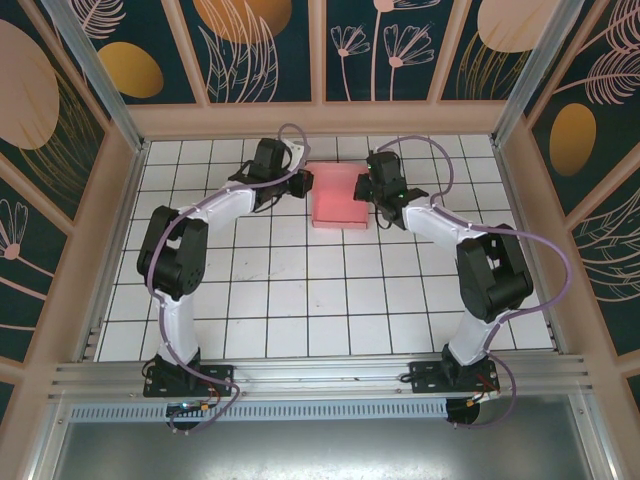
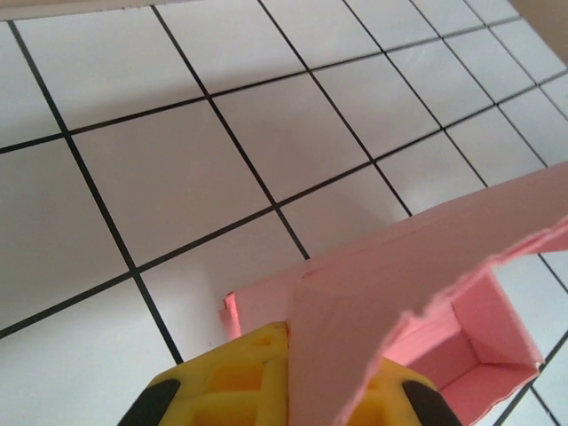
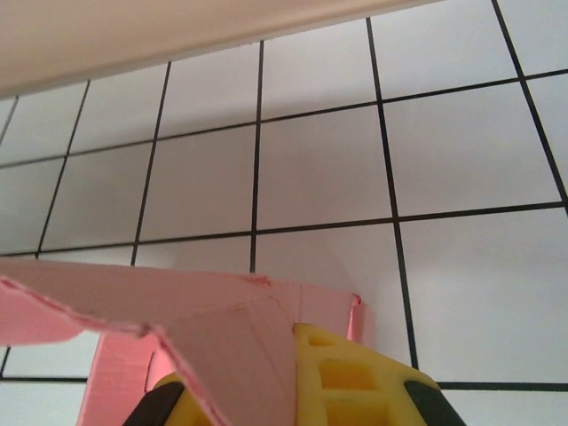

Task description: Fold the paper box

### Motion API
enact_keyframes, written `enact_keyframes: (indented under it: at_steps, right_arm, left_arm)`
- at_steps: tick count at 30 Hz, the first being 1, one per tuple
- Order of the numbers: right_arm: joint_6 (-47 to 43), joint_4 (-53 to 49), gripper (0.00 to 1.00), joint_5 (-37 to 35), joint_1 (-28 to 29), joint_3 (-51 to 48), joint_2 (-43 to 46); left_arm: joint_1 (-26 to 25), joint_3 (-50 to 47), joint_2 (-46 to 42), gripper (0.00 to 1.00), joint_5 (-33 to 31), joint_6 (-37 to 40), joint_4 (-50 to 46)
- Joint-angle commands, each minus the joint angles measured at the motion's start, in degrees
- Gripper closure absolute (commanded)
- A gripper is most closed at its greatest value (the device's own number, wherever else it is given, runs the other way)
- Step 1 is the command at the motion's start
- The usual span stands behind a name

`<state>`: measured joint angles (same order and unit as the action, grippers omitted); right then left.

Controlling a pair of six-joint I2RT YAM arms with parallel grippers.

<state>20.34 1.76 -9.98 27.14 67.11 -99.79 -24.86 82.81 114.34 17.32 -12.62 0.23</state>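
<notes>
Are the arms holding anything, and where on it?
Both hold the pink paper box: the left gripper pinches a flap at its left edge, the right gripper a flap at its right edge.

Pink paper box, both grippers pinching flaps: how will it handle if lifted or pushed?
Probably floppy: the paper box is thin card, and the flap in the left gripper bows at its creases. Likely light, so a push should slide it over the smooth tiles. Ragged flap edges hint it could tear under a hard pull.

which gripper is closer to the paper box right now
Neither: both grip it. The left gripper is shut on the left edge of the paper box, and the right gripper on its right edge.
</notes>
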Motion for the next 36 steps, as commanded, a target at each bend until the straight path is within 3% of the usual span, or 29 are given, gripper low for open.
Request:
enact_keyframes:
  at_steps: [1, 10, 36]
  right_arm:
    - [6.2, 9.5, 1.0, -3.7, 0.7, -3.0, 1.0]
    - [5.7, 14.1, 1.0, -5.9, 2.0, -7.9, 2.0]
    - [6.8, 25.5, 1.0, -14.0, 6.4, -19.3, 4.4]
  left_arm:
    - [-0.5, -2.8, -3.4, 1.0, -3.9, -7.4, 10.7]
    - [-3.4, -3.8, -3.0, 1.0, -10.1, -7.7, 12.9]
    - [-3.8, -13.5, -5.1, 1.0, -7.6, -9.2, 22.8]
